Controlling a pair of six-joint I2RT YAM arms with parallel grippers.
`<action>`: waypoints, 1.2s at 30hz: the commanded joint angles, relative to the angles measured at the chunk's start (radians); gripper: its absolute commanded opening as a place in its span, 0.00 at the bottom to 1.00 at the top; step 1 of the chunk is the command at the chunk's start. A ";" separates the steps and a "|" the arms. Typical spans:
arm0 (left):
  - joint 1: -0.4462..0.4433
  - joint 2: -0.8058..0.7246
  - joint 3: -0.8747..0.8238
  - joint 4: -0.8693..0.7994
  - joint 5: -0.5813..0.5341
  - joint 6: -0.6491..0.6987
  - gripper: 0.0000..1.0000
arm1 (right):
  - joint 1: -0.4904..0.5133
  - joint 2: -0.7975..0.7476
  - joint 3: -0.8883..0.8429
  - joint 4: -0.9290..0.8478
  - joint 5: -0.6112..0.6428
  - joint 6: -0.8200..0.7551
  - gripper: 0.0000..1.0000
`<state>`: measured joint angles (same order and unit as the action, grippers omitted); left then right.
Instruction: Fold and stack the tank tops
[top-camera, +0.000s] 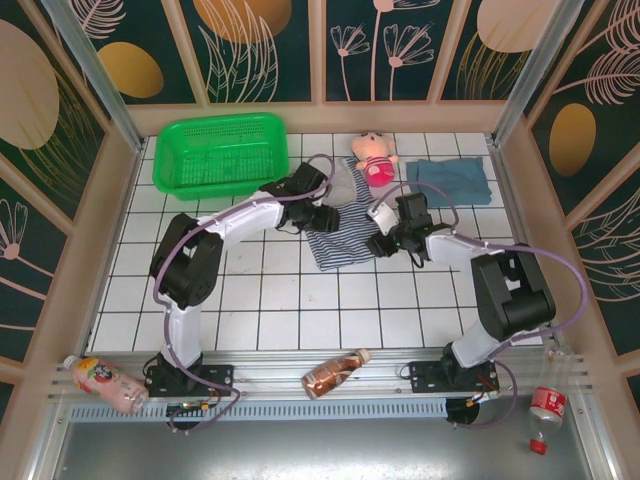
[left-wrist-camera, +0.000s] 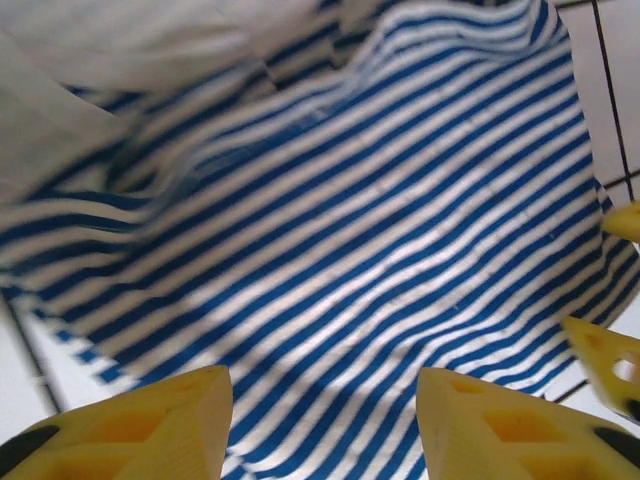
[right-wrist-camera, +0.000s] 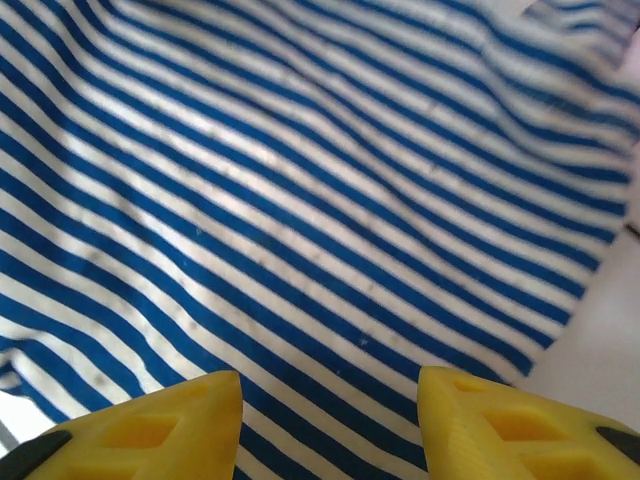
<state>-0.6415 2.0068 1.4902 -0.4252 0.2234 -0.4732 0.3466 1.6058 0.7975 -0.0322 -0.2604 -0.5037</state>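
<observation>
Your thin-striped navy-and-white cloth tank top (top-camera: 338, 240) lies rumpled on the white tiled surface (top-camera: 280, 300), roughly in the middle, with both hands over it. Its far part near the left hand (top-camera: 328, 218) is turned over and bunched, showing a pale inner side. The plain dusty teal-blue cloth tank top (top-camera: 450, 182) sits as a flat, folded-looking rectangle at the far right, well apart from the striped one.

Both hands are about half open and hold nothing. In the left wrist view the yellow fingers (left-wrist-camera: 150, 425) stand apart with striped cloth running below the gap, not pinched. The right hand (top-camera: 380, 240) reads the same way in its own view, fingers (right-wrist-camera: 150, 425) parted above smooth stripes.

Watch these risks:
- If you close where the cloth lies in one flat layer, the fingers may scrape the surface and catch nothing, or nip only a wrinkle, and the fold would come out crooked.
- The two hands are near each other over one small garment, so reaching inward together could knock them together.
- Pulling the bunched far part could drag the whole top toward the pink plush doll (top-camera: 374, 158) just beyond it.
</observation>
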 joint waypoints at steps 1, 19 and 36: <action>-0.015 0.044 -0.053 0.069 0.085 -0.018 0.49 | 0.003 0.045 0.020 -0.027 0.008 -0.100 0.49; -0.029 -0.069 -0.226 -0.203 -0.119 0.171 0.51 | 0.253 -0.115 -0.103 -0.272 -0.033 -0.004 0.48; -0.030 -0.399 -0.510 -0.091 0.030 -0.185 0.61 | 0.505 -0.425 -0.336 -0.113 0.295 -0.143 0.59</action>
<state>-0.6727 1.6032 1.0077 -0.5930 0.2092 -0.5762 0.8471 1.1748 0.4774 -0.2489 -0.0765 -0.6136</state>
